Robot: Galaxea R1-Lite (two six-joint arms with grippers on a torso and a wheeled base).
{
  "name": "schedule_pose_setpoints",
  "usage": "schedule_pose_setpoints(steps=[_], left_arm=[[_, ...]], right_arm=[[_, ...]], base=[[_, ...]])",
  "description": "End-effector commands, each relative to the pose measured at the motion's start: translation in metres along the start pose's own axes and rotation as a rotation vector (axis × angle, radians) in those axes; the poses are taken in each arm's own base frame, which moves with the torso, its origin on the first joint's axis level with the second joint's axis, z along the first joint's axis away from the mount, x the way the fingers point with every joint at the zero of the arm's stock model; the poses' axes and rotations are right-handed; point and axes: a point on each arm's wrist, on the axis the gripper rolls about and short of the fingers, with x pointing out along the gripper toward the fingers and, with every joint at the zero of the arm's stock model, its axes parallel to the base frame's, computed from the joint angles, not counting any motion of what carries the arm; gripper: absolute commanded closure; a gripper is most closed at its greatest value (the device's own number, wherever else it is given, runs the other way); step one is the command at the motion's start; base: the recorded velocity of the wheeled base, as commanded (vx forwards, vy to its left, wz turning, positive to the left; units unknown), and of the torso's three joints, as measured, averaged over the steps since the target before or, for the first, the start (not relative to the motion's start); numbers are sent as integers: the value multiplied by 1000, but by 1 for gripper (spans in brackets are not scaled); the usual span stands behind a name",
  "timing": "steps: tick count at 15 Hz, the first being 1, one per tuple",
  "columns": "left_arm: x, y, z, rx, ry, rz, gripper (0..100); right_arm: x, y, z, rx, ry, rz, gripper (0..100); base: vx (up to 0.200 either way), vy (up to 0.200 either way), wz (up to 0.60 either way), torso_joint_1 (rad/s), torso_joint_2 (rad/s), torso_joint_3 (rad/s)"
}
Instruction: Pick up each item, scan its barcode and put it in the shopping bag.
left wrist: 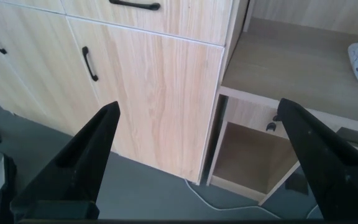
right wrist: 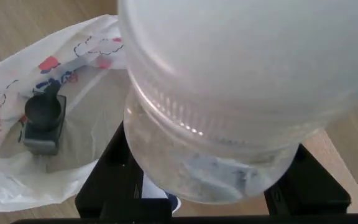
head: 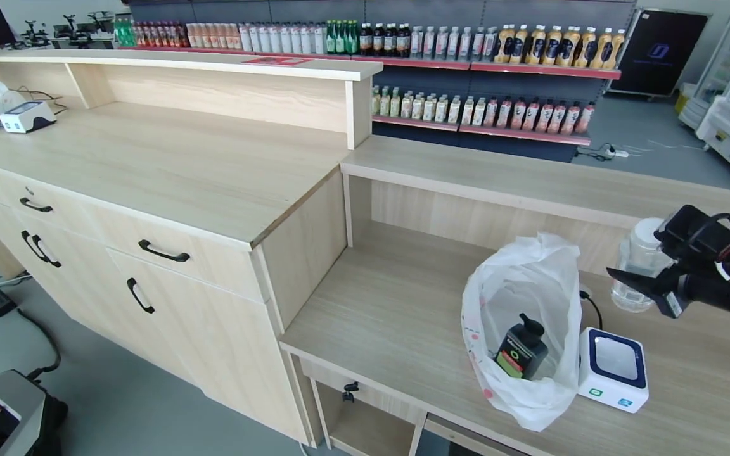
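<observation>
Clear jar (right wrist: 210, 118) at the right tool (head: 642, 286), clamped and lifted off the counter, is just beside the shopping bag (head: 523, 291) already holding a black pump bottle (head: 522, 351); its scan and bagging remain, while the left tool (left wrist: 197, 162) is spread apart.

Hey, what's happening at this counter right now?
A robot is working a checkout. Its right gripper holds a clear jar with a white lid, behind the scanner. A dark pump bottle already sits in the shopping bag on the counter. The left gripper hangs open, raised and facing the cabinet doors.
</observation>
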Motion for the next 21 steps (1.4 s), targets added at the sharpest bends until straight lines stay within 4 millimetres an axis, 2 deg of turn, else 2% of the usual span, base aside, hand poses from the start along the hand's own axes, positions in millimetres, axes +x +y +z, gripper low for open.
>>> schedule_pose_setpoints(steps=[1,5,8,13,19,21], left_arm=[[0,0,0,0,1,0,0],[0,0,0,0,1,0,0],[0,0,0,0,1,0,0],[0,0,0,0,1,0,0],[0,0,0,0,1,0,0],[0,0,0,0,1,0,0]], right_arm=[[4,-5,-21,-40,10,32,100],[0,-9,-39,-69,31,52,100],[4,-6,-44,-116,7,90,100],[33,0,-60,-176,-77,99,100],[53,9,-81,-182,-128,119,100],[57,11,-81,-184,-134,122,100]], base=[[0,0,0,0,0,0],[0,0,0,0,0,0],[0,0,0,0,0,0],[0,0,0,0,0,0],[0,0,0,0,0,0],[0,0,0,0,0,0]])
